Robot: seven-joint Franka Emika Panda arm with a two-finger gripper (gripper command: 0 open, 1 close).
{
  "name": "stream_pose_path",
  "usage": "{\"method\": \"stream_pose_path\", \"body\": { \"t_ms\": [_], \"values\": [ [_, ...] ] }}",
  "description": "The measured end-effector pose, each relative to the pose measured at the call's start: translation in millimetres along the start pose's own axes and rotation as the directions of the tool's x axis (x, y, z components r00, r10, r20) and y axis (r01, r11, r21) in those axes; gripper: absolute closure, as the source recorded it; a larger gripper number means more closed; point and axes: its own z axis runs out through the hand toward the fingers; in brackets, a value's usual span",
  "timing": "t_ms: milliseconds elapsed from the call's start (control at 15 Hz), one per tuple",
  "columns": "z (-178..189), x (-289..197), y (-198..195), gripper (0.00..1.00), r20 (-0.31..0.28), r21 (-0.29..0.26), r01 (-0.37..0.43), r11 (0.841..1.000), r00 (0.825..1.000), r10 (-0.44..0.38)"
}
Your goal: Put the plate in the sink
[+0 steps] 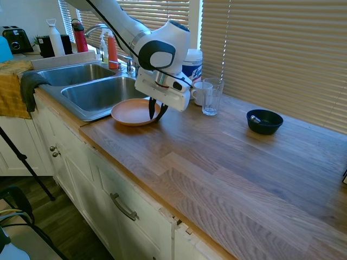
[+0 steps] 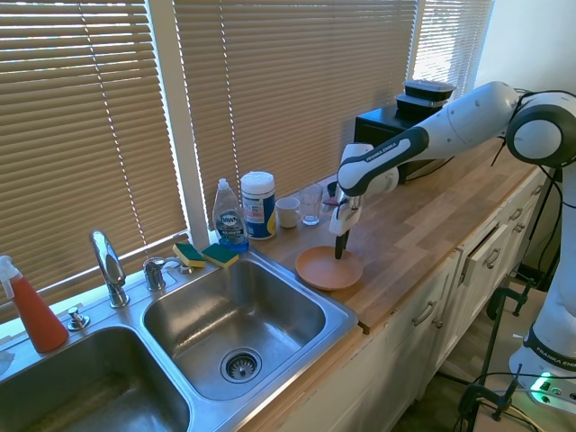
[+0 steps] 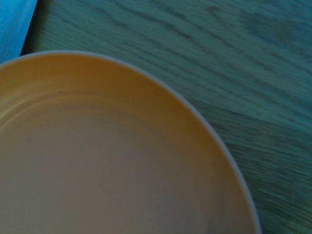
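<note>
Grasp step: gripper (image 1: 155,112) straddles the salmon plate (image 1: 130,111) rim, jaws narrow, closure unclear. You next lift toward the sink (image 1: 100,93).

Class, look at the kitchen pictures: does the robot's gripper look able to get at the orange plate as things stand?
Probably yes. The gripper is already down at the plate, its fingers straddling the counter-side rim. Nothing lies on the plate, and the glass stands well aside.
</note>
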Motion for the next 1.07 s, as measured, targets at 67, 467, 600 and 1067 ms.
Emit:
{"method": "stream_pose_path", "body": {
  "t_ms": [67, 467, 600, 1067],
  "values": [
    [-0.7, 1.3, -1.3, 1.0, 0.005, 0.003, -0.001, 1.0, 1.0, 0.001],
    [-0.3, 15.6, -1.3, 1.0, 0.108, 0.048, 0.015, 0.999, 0.994, -0.02],
    [-1.9, 16.2, -2.4, 1.0, 0.128, 0.066, 0.019, 0.998, 0.991, -0.027],
    [-40.5, -2.2, -23.5, 1.0, 0.157, 0.136, 0.031, 0.99, 0.986, -0.053]
  ]
}}
